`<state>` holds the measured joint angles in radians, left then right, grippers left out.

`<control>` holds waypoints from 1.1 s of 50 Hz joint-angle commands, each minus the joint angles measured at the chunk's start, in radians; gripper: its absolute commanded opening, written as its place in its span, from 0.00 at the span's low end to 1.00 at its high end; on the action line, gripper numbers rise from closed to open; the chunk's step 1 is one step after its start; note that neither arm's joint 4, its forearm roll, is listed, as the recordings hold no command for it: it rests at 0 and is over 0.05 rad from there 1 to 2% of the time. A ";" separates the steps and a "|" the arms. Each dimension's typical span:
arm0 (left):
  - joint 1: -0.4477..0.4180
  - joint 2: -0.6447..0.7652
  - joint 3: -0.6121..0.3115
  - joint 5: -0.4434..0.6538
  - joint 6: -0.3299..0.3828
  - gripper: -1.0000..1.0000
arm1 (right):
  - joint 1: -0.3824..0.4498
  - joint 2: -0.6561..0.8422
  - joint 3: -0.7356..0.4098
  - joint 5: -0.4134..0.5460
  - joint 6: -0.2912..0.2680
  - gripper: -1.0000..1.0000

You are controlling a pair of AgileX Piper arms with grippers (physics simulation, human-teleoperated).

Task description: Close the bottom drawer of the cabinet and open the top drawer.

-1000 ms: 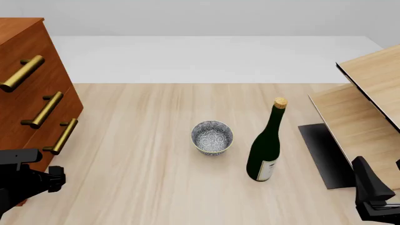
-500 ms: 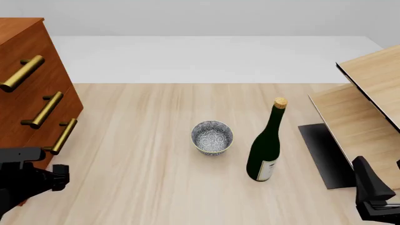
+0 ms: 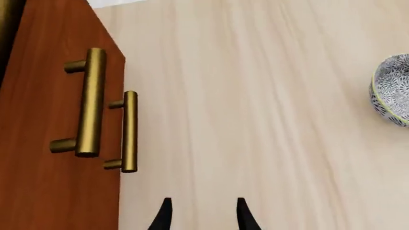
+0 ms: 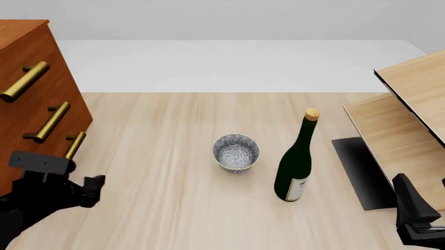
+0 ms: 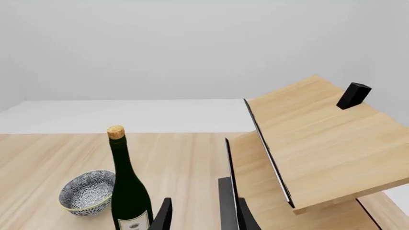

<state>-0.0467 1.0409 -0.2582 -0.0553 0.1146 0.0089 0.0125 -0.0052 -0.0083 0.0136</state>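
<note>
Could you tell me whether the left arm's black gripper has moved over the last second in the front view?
Yes. The black left gripper has shifted rightward, away from the reddish-brown wooden cabinet and toward the blue-patterned bowl, which has stayed put.

Looking like a bare simulated test room; a pale wood table (image 4: 174, 156) sitting against blank grey walls (image 5: 191, 48); nothing homely showing.

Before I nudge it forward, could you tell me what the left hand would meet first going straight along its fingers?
Probably only the bare light-wood tabletop; the left hand points just beside the reddish-brown wooden cabinet, though depth is unclear.
</note>
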 commanded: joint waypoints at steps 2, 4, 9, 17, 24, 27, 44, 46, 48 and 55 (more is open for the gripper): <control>-0.136 -0.152 -0.004 0.031 0.145 1.00 | 0.002 -0.003 0.000 0.002 0.001 1.00; -0.163 -0.192 -0.011 0.041 0.173 1.00 | 0.004 -0.003 0.000 0.002 0.000 1.00; -0.190 -0.279 0.000 0.039 0.281 1.00 | 0.006 -0.005 0.000 0.004 0.000 1.00; -0.351 -0.242 -0.046 0.028 0.292 1.00 | 0.007 -0.006 -0.001 0.004 0.000 1.00; -0.314 -0.269 -0.012 -0.006 0.509 1.00 | 0.008 -0.007 -0.002 0.005 -0.001 1.00; -0.277 -0.309 0.057 -0.069 0.675 1.00 | 0.008 -0.007 -0.002 0.005 0.000 1.00; -0.195 -0.435 0.045 -0.013 0.980 1.00 | 0.007 -0.009 -0.003 0.006 0.003 1.00; -0.196 -0.460 0.004 0.024 0.997 1.00 | 0.009 -0.010 -0.003 0.005 0.001 1.00; -0.190 -0.469 -0.009 0.031 1.021 1.00 | 0.010 -0.010 -0.003 0.005 0.001 1.00; -0.187 -0.447 -0.016 0.003 1.081 1.00 | 0.008 -0.011 -0.004 0.004 0.000 1.00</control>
<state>-0.2523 0.6172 -0.2523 -0.0557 1.0742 0.0172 0.0030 -0.0086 -0.0034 0.0145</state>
